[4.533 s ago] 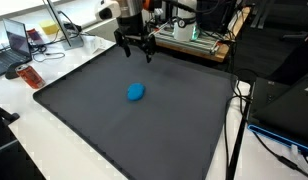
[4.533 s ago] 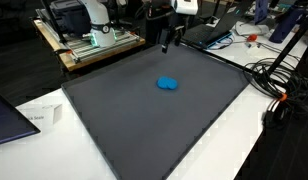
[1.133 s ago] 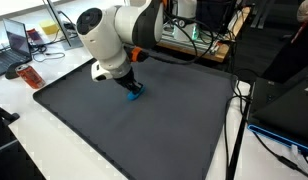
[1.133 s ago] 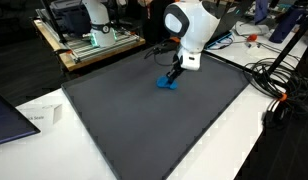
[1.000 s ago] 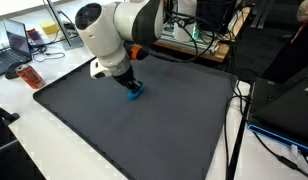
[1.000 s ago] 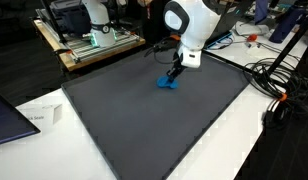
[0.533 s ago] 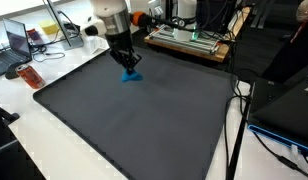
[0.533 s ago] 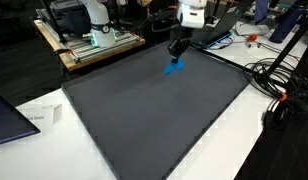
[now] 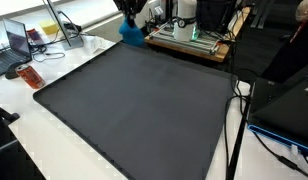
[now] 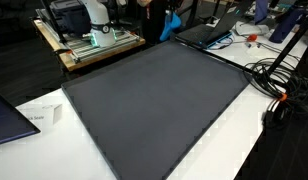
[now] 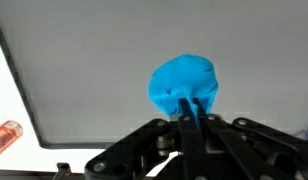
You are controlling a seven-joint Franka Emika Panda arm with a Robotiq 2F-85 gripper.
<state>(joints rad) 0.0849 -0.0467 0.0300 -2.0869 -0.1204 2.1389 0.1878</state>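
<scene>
A soft blue lump (image 11: pixel 184 82) hangs pinched between the fingertips of my gripper (image 11: pixel 188 103), which is shut on it. In both exterior views the blue lump (image 9: pixel 132 32) (image 10: pixel 171 25) is lifted high above the dark grey mat (image 9: pixel 134 100) (image 10: pixel 159 95). Only the lowest part of the gripper (image 9: pixel 130 17) (image 10: pixel 175 10) shows at the top of those views; the arm above is cut off. In the wrist view the grey mat (image 11: pixel 94 70) lies far below the lump.
A metal rack with electronics (image 9: pixel 189 38) (image 10: pixel 94 42) stands behind the mat. A laptop (image 9: pixel 19 40) and a red can (image 9: pixel 31 77) (image 11: pixel 6 137) lie on the white table beside the mat. Cables (image 10: pixel 279 85) trail off one side. A paper (image 10: pixel 39 118) rests near a mat corner.
The gripper closed on the blue lump on the mat and has raised it quickly, nearly straight up; the mat now lies bare.
</scene>
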